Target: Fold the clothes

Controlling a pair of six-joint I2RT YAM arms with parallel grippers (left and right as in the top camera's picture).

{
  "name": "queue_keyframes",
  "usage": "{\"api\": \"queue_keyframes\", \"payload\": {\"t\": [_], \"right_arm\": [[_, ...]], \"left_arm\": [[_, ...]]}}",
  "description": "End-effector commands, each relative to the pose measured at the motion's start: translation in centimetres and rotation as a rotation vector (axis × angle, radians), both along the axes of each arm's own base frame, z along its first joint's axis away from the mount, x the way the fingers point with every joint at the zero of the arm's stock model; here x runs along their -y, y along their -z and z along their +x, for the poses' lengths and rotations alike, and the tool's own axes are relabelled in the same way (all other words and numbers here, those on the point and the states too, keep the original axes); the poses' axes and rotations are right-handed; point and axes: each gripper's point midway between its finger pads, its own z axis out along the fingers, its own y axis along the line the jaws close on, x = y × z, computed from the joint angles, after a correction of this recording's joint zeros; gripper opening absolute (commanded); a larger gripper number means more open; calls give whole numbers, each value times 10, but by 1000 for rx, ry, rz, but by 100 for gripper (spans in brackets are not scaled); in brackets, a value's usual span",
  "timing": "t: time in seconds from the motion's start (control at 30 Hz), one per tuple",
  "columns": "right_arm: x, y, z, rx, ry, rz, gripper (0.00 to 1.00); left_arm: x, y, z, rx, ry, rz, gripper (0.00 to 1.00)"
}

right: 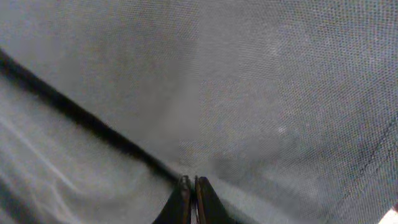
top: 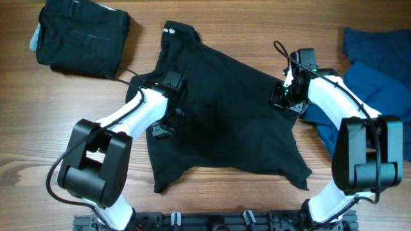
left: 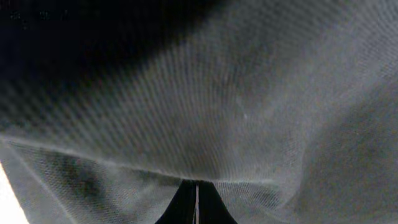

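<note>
The overhead camera looks straight down from high above my brown wooden table (top: 212, 192), whereas my wrist cameras peer forward past my left pincer (left: 197, 204) and right pincer (right: 191, 196), so near the spread black fabric shirt (top: 225, 122), which all three views share, that its weave fills them.

Overhead, a wooden bench (top: 225, 196) spreads from edge to edge, its brown grain running left to right, with darker streaks and knots across the boards. A black slotted rail (top: 212, 221) runs along its near edge at the bottom. A pale sliver in the left wrist view's lower corner cannot be identified.
</note>
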Motion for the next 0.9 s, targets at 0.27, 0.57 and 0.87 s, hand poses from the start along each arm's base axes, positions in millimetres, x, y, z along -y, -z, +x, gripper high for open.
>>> {"api": "queue_keyframes", "payload": {"t": [0.27, 0.57, 0.87], "right_arm": [[9, 11, -17, -83, 2, -37, 4], [9, 11, -21, -102, 19, -36, 4], [30, 12, -3, -30, 43, -153, 9]], "left_arm": [[-1, 10, -8, -31, -20, -17, 4], [-1, 10, -8, -31, -20, -17, 4], [-1, 10, -8, -31, -20, -17, 4]]}}
